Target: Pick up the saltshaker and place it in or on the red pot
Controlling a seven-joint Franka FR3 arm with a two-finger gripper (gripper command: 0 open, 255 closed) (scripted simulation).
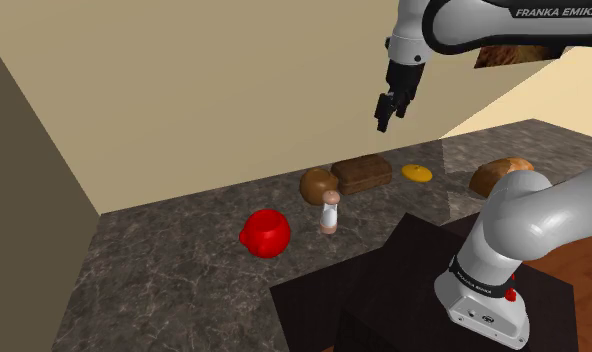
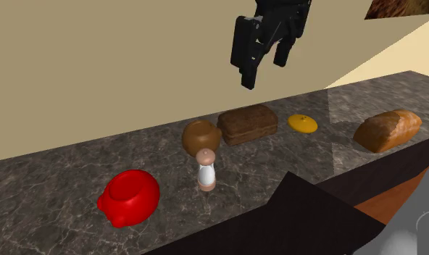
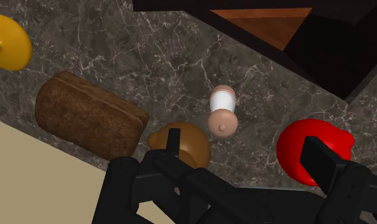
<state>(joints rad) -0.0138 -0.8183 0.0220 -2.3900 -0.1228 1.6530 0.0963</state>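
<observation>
Dark marbled counter [image 1: 164, 270] against a beige wall. Saltshaker [image 1: 329, 213] stands upright, long axis vertical, near the red pot [image 1: 267, 234]. Claw [image 1: 384, 122] hangs spread and empty, high above; the saltshaker lies well below it, toward the shoulder view's left.

Desk [image 1: 164, 270]: dark grey stone veined in white, set against a beige wall. Carries six pieces, listed from the shoulder view's left.
1. red pot [image 1: 266, 233], mouth visible from above.
2. saltshaker [image 1: 329, 212], upright, white body with pinkish-tan cap; near the pot, apart from it.
3. round brown pot [image 1: 314, 184], just behind the saltshaker.
4. dark rectangular loaf [image 1: 361, 173], just beside the round pot.
5. orange-yellow disc [image 1: 416, 172], lying flat.
6. golden-brown long loaf [image 1: 499, 174], well apart from the others.
</observation>
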